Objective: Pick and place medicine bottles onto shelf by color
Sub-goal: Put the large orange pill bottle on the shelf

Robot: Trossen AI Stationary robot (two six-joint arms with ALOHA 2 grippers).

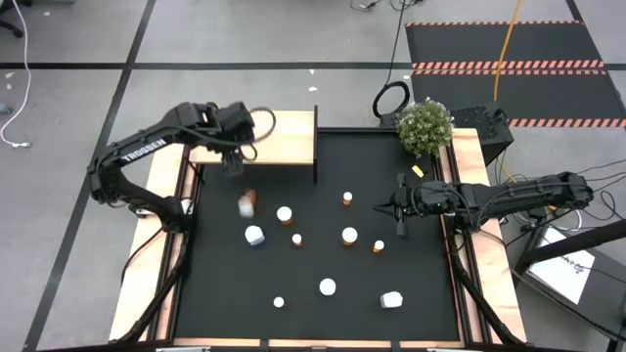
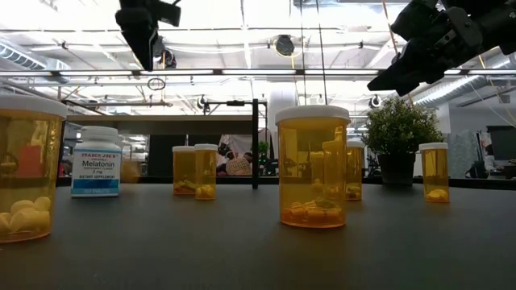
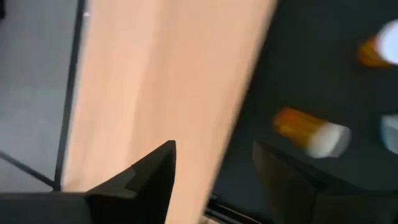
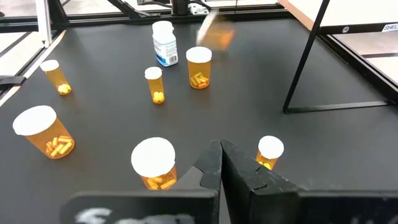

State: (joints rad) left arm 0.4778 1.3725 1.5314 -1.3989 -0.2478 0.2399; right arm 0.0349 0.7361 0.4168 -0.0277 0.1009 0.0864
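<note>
Medicine bottles (image 1: 328, 286) stand scattered over the black mat (image 1: 430, 293); one blurred orange bottle (image 1: 246, 203) sits just below the empty, part-open left pincer (image 1: 233, 166) at the shelf (image 1: 289, 137)'s edge, upper left. Right pincer (image 1: 399, 207) is clenched, farther off.

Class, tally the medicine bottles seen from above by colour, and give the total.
Orange translucent plastic bottles with white caps: 8
White plastic bottles with bluish labels: 2
Total: 10
</note>
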